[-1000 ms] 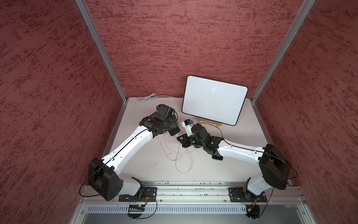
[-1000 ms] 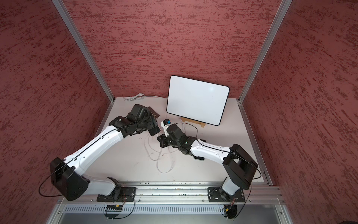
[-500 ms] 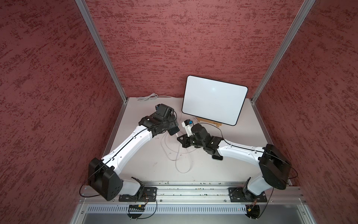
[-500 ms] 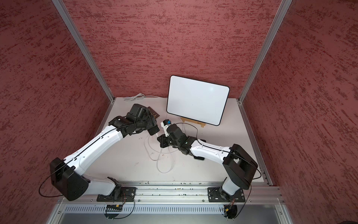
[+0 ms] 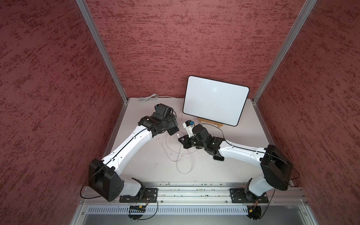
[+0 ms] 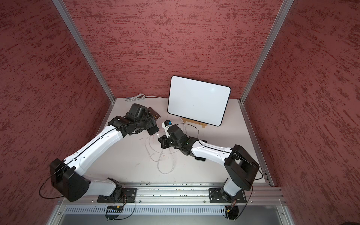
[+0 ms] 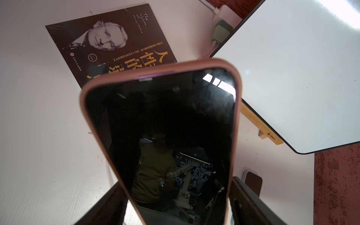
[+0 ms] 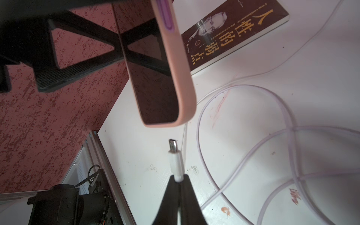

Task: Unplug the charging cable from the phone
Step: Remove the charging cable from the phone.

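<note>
The left gripper (image 7: 175,200) is clamping the pink-cased, dark-screened phone (image 7: 159,126) above the surface (image 8: 243,116); the right gripper (image 8: 178,182) is pinching the white charging cable (image 8: 176,161), its plug sitting free near the phone's end.

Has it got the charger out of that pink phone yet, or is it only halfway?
Done: the white charging cable's plug is out, a clear gap separating it from the black-screened phone in a pink case. In hand: the left gripper holds the phone above the white table; the right gripper is shut on the plug. Left: probably just setting both down.
</note>
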Available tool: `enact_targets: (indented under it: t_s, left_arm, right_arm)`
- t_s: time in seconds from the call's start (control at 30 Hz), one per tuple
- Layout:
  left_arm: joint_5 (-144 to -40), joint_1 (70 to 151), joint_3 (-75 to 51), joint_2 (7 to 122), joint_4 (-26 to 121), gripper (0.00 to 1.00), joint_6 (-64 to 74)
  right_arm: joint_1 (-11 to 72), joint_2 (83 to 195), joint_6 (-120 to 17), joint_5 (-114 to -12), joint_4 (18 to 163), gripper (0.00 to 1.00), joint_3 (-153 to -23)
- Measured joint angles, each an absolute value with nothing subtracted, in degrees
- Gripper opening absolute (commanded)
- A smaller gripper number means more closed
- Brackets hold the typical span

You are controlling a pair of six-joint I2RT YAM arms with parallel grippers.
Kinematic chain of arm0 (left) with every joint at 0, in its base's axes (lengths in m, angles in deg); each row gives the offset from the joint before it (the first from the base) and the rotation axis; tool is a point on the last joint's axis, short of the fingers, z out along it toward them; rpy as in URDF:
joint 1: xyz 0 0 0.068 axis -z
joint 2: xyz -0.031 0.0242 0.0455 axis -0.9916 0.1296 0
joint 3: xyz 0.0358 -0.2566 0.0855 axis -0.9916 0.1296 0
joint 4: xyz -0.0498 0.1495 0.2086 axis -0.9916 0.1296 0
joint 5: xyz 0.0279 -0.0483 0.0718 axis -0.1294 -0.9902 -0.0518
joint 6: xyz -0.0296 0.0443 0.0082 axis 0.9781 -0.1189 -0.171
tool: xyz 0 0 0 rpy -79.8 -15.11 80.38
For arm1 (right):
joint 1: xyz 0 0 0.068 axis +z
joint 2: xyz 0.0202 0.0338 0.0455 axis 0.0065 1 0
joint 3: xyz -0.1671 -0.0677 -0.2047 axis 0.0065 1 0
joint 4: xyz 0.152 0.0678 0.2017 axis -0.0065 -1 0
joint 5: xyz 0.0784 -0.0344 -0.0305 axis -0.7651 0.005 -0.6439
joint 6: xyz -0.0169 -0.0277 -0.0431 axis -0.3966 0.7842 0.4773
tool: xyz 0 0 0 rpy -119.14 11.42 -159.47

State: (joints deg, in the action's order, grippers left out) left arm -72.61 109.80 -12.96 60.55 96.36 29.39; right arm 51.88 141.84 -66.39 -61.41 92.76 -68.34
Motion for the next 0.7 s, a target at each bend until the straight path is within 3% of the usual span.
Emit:
enact_targets:
  t_s: [0.3, 0.7]
  left_arm:
    - [-72.6, 108.5, -12.5, 57.1, 96.4, 0.53, 29.1]
    - [-72.7, 107.0, -5.4, 48.7, 99.0, 0.54, 29.2]
  right_arm:
    - [51.4, 142.1, -66.3, -58.7, 90.8, 0.0, -68.9]
    - [48.2, 153.7, -69.6, -58.1, 87.2, 0.0, -78.5]
